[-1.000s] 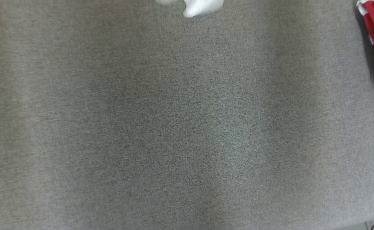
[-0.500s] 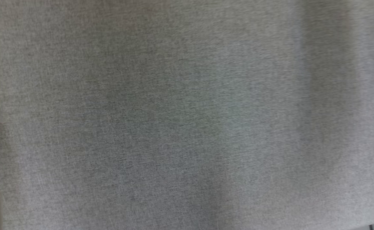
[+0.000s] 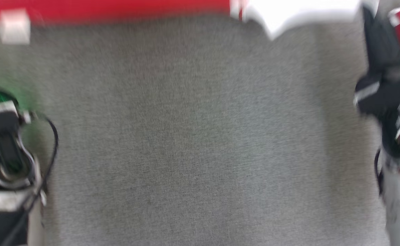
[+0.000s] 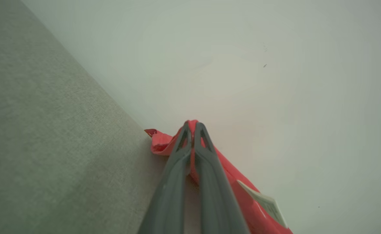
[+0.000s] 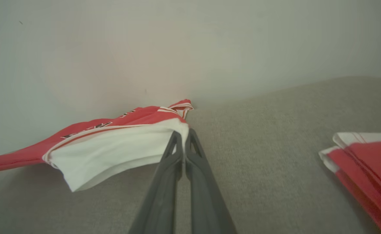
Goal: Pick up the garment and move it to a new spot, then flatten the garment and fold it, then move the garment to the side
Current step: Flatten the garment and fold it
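Because each pincer is pressed together on one end of the garment, the cloth is held stretched between them, its long axis running side to side above the far edge of the grey table. The left gripper pinches a red corner at its tips and the right gripper pinches the white-lined end, so neither arm is nearer. Laying it flat, I judge, turns on drawing both ends evenly toward the table's near edge, clear of the folded red stack at its right.
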